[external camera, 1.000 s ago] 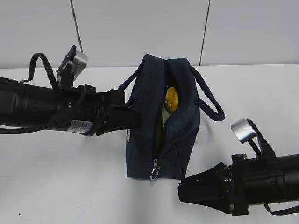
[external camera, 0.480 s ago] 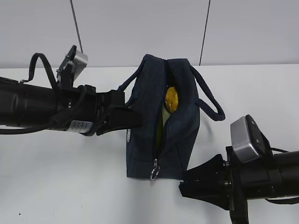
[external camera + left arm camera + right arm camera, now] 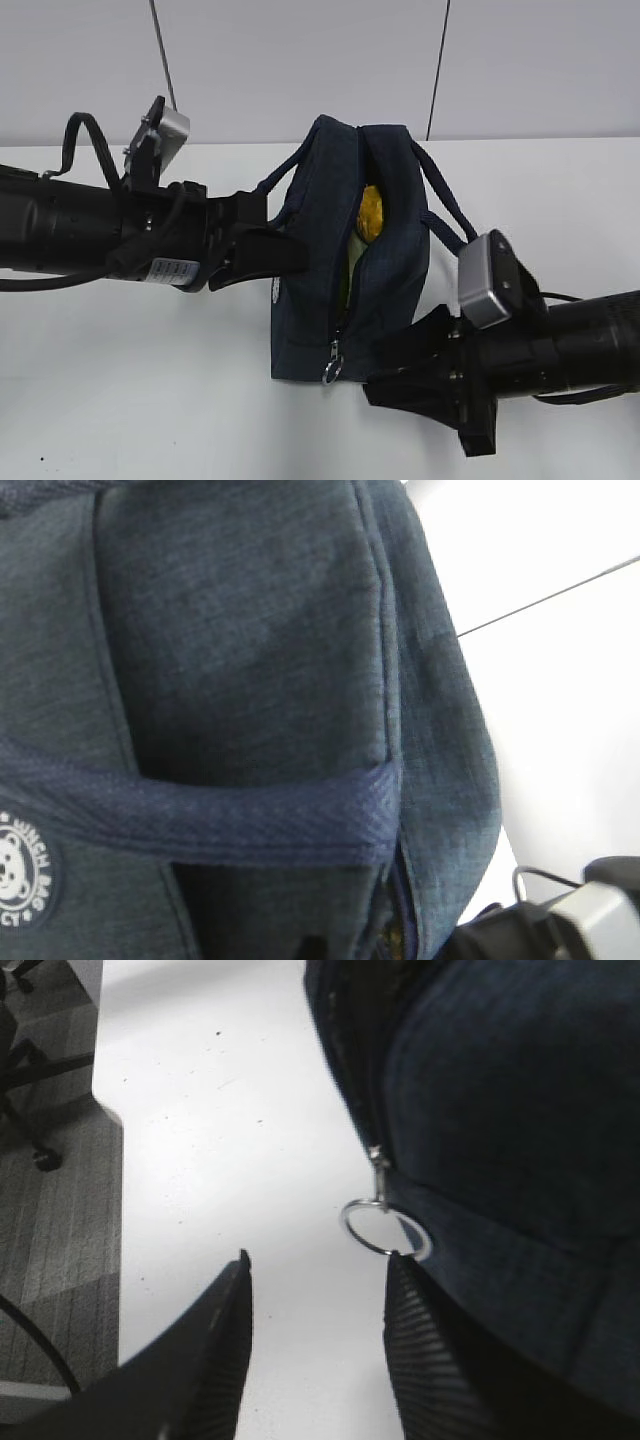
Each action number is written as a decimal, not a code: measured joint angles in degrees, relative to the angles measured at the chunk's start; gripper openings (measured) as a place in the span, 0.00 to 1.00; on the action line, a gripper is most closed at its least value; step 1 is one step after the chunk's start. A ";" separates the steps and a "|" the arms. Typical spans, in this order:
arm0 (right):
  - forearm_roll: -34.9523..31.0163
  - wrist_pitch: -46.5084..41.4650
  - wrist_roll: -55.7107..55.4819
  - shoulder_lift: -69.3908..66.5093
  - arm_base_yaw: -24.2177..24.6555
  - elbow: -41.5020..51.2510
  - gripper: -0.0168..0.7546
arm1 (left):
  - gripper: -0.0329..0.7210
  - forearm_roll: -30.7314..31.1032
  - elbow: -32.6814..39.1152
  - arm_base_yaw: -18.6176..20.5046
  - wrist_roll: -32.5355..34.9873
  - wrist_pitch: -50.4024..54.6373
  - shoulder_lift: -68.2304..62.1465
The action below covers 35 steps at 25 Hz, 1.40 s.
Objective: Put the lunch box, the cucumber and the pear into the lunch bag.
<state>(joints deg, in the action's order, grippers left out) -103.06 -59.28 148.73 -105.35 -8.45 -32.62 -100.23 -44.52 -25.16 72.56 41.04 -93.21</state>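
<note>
The lunch bag (image 3: 345, 270) stands mid-table, the pear (image 3: 371, 212) inside its gaping zipper. The left gripper (image 3: 262, 250) pinches the bag's left side; the right gripper (image 3: 315, 1305), jaws spread, nears the ring pull (image 3: 384, 1231), seemingly to zip up.

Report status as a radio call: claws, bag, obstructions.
Left claw shut on lunch bag. Right claw open before zipper ring. Pear inside. Nothing obstructing.

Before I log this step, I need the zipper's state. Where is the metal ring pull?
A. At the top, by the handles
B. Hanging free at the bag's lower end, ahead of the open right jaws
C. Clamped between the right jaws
B: the ring pull hangs free from the lunch bag, with the right gripper open just short of it.
</note>
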 joint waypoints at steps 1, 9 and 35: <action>0.00 0.00 0.47 -1.04 -0.88 -0.47 0.47 | 0.02 0.00 0.00 0.00 0.00 0.00 0.00; 0.00 7.50 1.89 -5.85 -3.88 -3.94 0.47 | 0.02 0.00 0.00 0.00 1.64 0.13 0.00; -0.09 6.08 1.87 -9.74 -7.23 -9.90 0.48 | 0.02 0.00 -0.06 0.00 4.87 -2.78 -0.38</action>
<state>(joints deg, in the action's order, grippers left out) -103.15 -53.21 150.60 -115.09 -15.68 -42.52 -100.23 -44.58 -25.16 77.43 38.25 -93.59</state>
